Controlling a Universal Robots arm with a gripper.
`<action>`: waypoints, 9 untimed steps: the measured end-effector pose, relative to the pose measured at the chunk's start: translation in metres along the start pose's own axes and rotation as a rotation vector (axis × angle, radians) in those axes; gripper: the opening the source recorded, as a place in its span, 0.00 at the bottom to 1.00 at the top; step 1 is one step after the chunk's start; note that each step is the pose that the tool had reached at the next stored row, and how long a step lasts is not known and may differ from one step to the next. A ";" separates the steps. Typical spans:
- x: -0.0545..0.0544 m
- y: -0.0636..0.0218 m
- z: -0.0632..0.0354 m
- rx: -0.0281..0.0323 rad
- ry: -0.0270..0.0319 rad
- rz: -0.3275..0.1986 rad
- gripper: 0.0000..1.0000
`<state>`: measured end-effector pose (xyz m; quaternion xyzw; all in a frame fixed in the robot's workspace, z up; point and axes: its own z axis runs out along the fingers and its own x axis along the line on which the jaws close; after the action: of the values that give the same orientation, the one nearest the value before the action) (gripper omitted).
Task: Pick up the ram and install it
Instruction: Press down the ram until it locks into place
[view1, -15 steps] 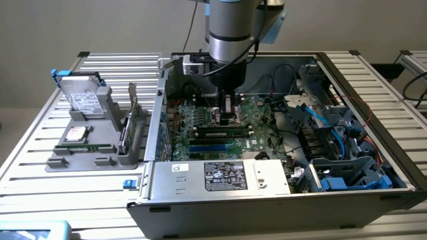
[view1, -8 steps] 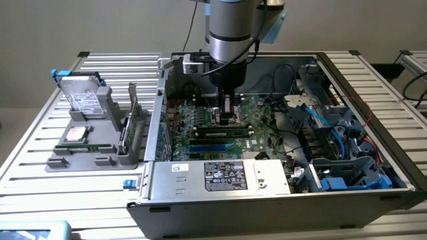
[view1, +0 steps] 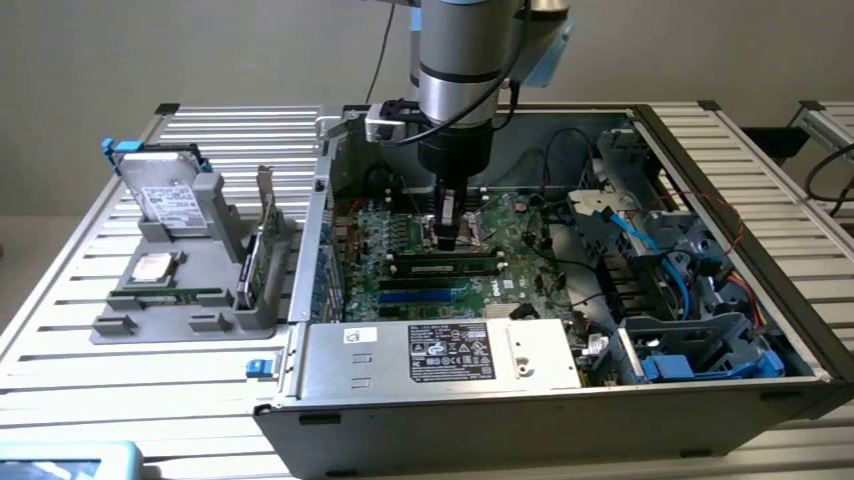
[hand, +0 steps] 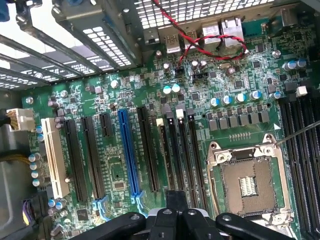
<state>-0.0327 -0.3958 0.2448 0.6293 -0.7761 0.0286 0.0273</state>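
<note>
Tool (view1: 450, 240) down inside the open PC case (view1: 721, 395), fingers together, tips just above the motherboard (view1: 400, 262) near the black slots. Nothing visibly clamped between them. Ram (view1: 451, 266) lying flat in a black slot just below the tool tip in the exterior view, looks seated, tool close over it; contact can't be confirmed. Blue slots (view1: 424, 295) next row toward the power supply (view1: 441, 352). Wrist view: empty CPU socket (hand: 245, 185), blue expansion slot (hand: 128, 150), red cable (hand: 210, 47) by the rear ports. Gray fixture (view1: 187, 290) on the bench (view1: 80, 330), exterior view's left, holding a hard drive (view1: 167, 195) and expansion card (view1: 264, 215).
</note>
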 end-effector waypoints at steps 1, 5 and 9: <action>0.000 0.0000 0.0001 -0.0007 -0.0001 0.013 0.11; 0.000 0.0000 0.0001 -0.0038 0.0004 0.065 0.11; 0.000 0.0000 0.0001 -0.0078 0.0008 0.117 0.11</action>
<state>-0.0327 -0.3958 0.2446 0.5827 -0.8117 0.0274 0.0284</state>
